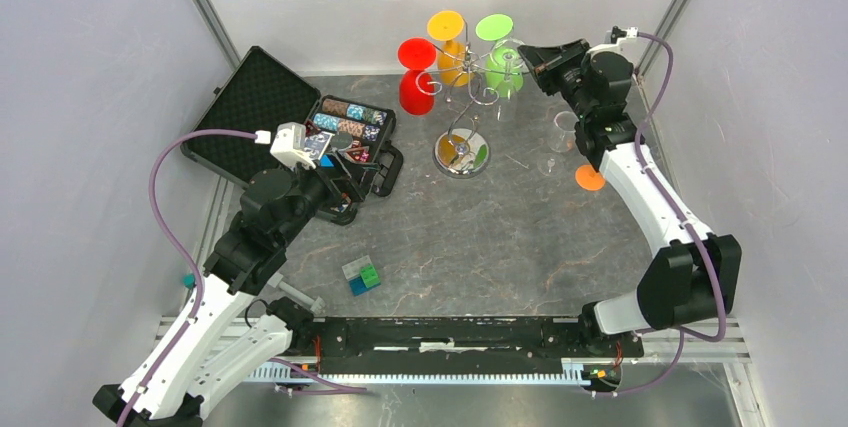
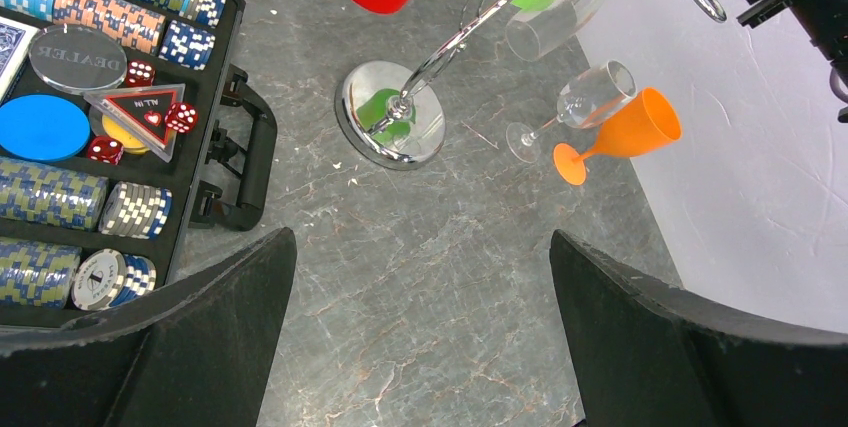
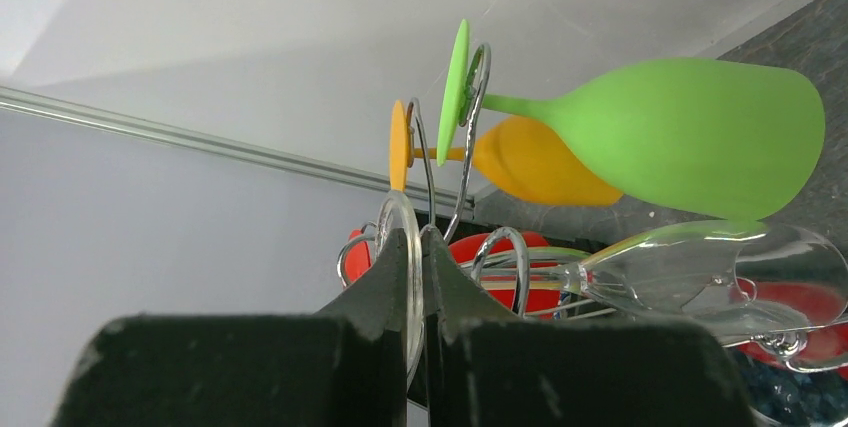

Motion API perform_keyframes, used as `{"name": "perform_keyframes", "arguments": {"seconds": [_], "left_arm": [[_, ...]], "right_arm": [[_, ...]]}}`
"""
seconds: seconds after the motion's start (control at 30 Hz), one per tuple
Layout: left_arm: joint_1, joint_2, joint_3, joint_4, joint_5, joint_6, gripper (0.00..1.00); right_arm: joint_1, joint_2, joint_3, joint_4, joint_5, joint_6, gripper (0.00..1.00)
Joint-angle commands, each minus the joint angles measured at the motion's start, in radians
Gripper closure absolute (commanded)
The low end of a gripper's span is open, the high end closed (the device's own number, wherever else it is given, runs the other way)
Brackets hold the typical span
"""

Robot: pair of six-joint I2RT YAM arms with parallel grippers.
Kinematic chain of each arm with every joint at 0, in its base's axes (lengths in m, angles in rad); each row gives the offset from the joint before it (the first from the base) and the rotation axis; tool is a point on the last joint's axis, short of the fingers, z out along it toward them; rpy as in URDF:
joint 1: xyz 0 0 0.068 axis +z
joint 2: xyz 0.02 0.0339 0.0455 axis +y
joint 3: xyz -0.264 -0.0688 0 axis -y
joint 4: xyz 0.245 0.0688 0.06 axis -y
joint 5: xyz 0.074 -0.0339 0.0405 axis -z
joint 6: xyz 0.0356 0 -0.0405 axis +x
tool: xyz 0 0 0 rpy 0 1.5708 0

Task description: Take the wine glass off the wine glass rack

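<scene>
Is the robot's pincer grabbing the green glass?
No, the right pincer is pinching the round foot of the clear glass, and the green glass hangs untouched beside it.

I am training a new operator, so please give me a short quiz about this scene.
1. True or false: the left hand is open and holds nothing.
2. What does the right hand grip? A) the green glass B) the foot of the clear glass C) the rack post
3. Fill in: the orange glass is on the ____.
Key: 1 true; 2 B; 3 table.
</scene>
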Motion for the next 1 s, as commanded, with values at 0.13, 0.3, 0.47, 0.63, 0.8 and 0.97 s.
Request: {"name": "perform_keyframes", "arguments": {"seconds": [0.13,0.3,0.47,0.63,0.8,0.97], "left_arm": [[0.004,0.004,-0.001,0.035,-0.007,0.039,0.0],[0.005,0.006,0.002,0.035,-0.006,0.04,0.0],[0.004,0.002,0.0,0.033,-0.007,0.041,0.0],[0.005,0.001,0.002,0.029,-0.011,0.043,0.0],[0.005,-0.004,-0.002,0.027,-0.012,0.045,0.0],[0.004,-0.002,-0.003,0.029,-0.005,0.043,0.0]], "right_arm": [[0.005,0.03,0.117,0.031,0.015,-0.011,1.0],[0.006,0.053,0.168,-0.017,0.08,-0.047,1.0],[0.006,0.046,0.154,-0.033,0.157,-0.057,1.0],[0.003,0.008,0.098,-0.025,0.22,-0.052,1.0],[-0.01,-0.075,-0.004,0.017,0.249,-0.026,1.0],[-0.022,-0.149,-0.081,0.039,0.26,0.006,1.0]]}}
